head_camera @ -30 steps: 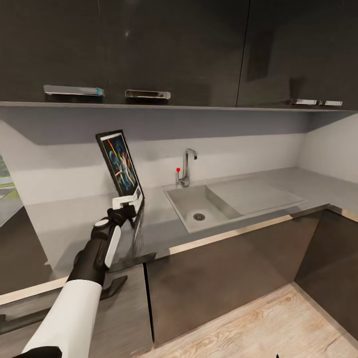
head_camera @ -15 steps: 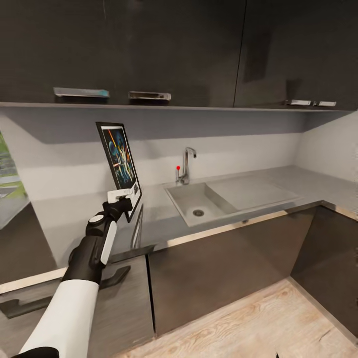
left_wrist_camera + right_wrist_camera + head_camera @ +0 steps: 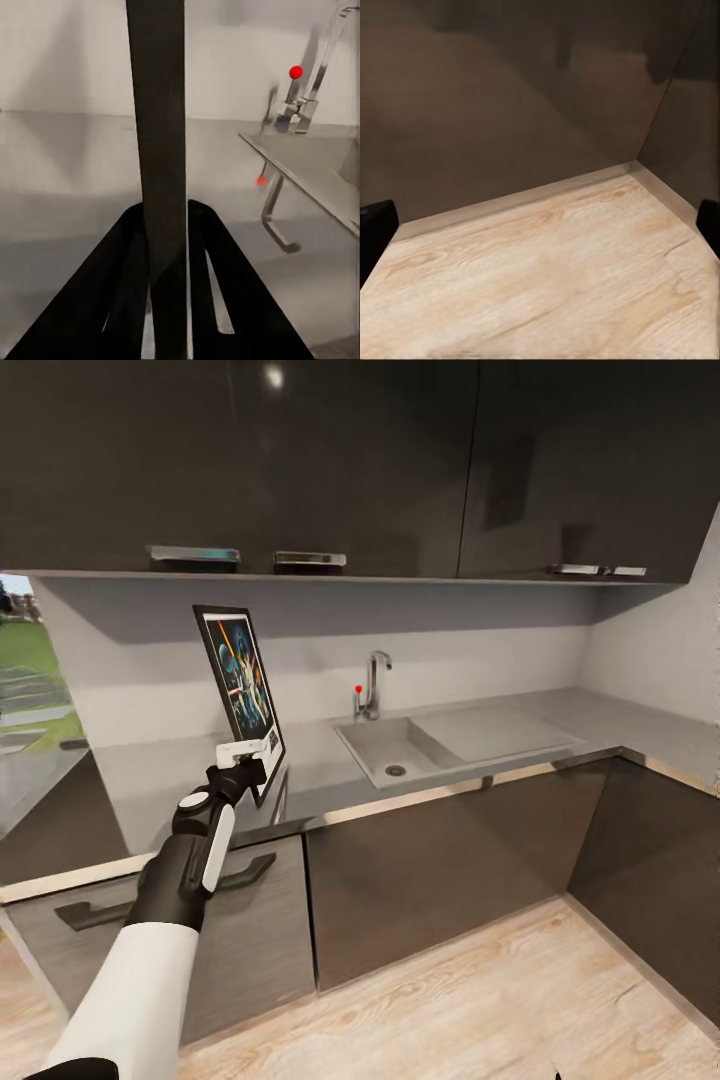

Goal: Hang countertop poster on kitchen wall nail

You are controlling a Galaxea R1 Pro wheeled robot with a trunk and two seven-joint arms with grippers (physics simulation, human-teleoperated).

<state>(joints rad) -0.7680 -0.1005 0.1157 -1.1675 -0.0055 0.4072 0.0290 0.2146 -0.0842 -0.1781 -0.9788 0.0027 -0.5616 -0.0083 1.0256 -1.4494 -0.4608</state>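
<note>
A: How does the poster [image 3: 240,678] look?

B: Upright, black-framed with a white border, colourful figures on dark blue. The left gripper [image 3: 243,762] holds it by the left side edge, low down, jaws clamped on the frame, above the near left part of the kitchen countertop [image 3: 500,725]. The left wrist view shows it edge-on as a dark strip [image 3: 156,150] between the fingers [image 3: 112,285].

A: Room around it?

B: The pale wall [image 3: 480,650] lies beyond; the upper cabinets [image 3: 350,460] overhang above its top edge. The sink [image 3: 400,745] and tap [image 3: 374,682] are to the right, apart.

A: The right gripper?

B: Its fingertips [image 3: 375,221] stand wide apart over the wood floor [image 3: 540,277].
</note>
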